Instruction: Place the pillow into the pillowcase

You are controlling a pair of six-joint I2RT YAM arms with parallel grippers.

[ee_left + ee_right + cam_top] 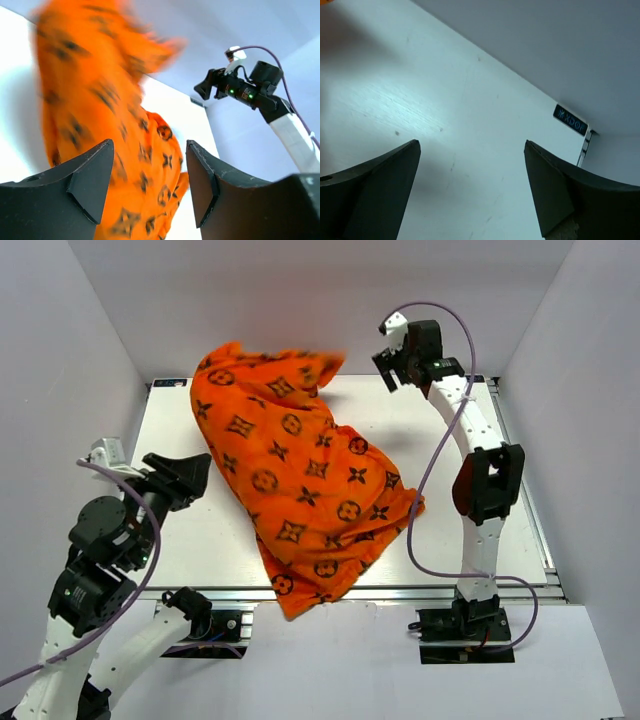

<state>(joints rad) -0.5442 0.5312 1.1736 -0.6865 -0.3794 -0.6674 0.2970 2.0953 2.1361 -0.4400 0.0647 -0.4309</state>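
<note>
An orange pillowcase [295, 475] with a dark monogram print lies bulging diagonally across the white table, its near end hanging over the front edge and its far end blurred near the back wall. No separate pillow shows. My left gripper [190, 480] is open, left of the fabric and apart from it; the left wrist view shows the pillowcase [125, 150] beyond the open left gripper [150, 170]. My right gripper [388, 362] hovers raised at the back right, open; the right wrist view shows the right gripper [472, 175] empty over bare table.
The white table [450, 530] is enclosed by pale walls at back and sides. The right arm [245, 90] shows in the left wrist view. A small dark label [569, 120] sits at the table's far edge.
</note>
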